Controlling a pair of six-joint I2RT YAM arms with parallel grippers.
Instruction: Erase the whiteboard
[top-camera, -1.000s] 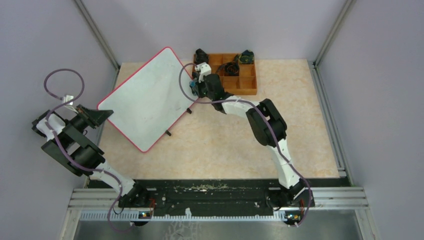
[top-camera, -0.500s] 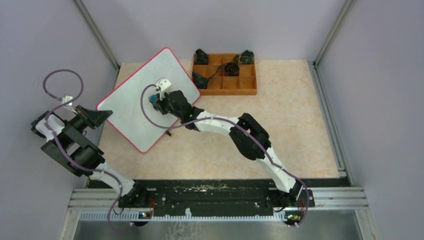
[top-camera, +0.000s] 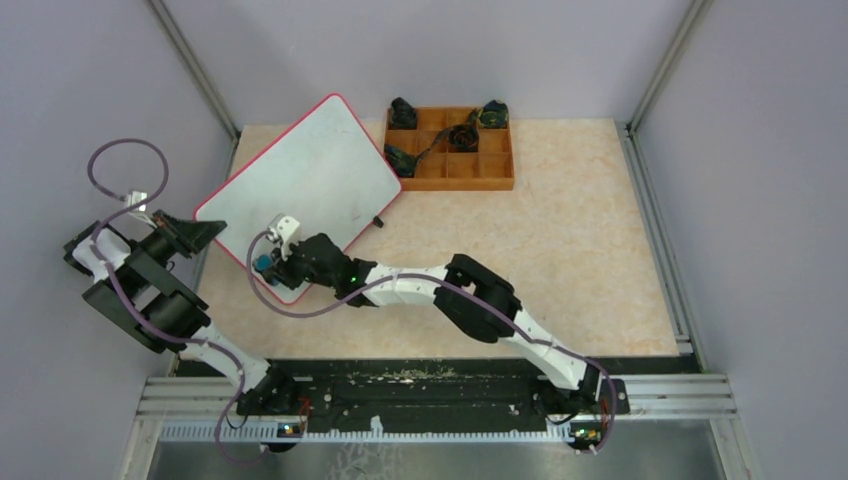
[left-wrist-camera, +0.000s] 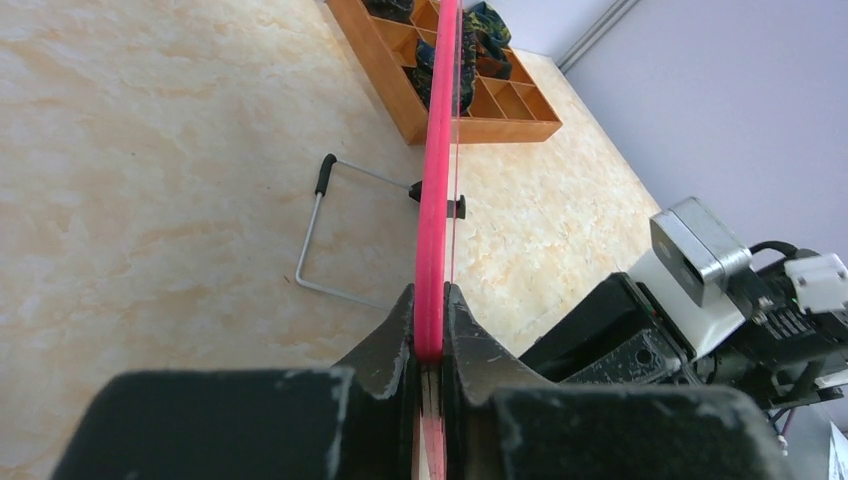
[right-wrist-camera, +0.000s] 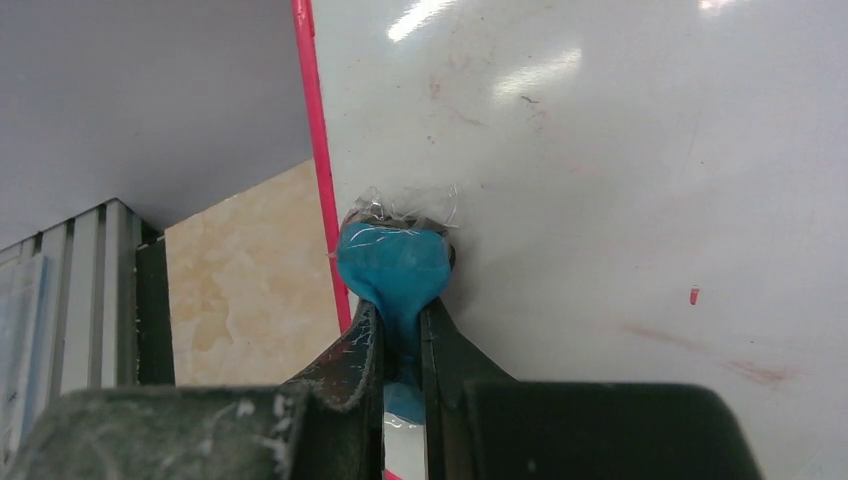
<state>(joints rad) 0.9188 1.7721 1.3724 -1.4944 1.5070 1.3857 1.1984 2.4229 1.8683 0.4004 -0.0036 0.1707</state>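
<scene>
Whiteboard (top-camera: 300, 190), propped far-left on table (top-camera: 560, 240), rim pinched by left gripper (left-wrist-camera: 430, 340); right gripper (right-wrist-camera: 400, 330) clamps blue wrapped eraser (right-wrist-camera: 392, 265) at the red edge, where overshoot risks slipping off and missing faint red marks (right-wrist-camera: 693, 296).

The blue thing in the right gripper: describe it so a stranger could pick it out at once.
Find the big red-rimmed whiteboard on the left of the table. At its near edge the right gripper pinches a small pad against the white face. It is the only blue thing, wrapped in crinkled clear film.
</scene>
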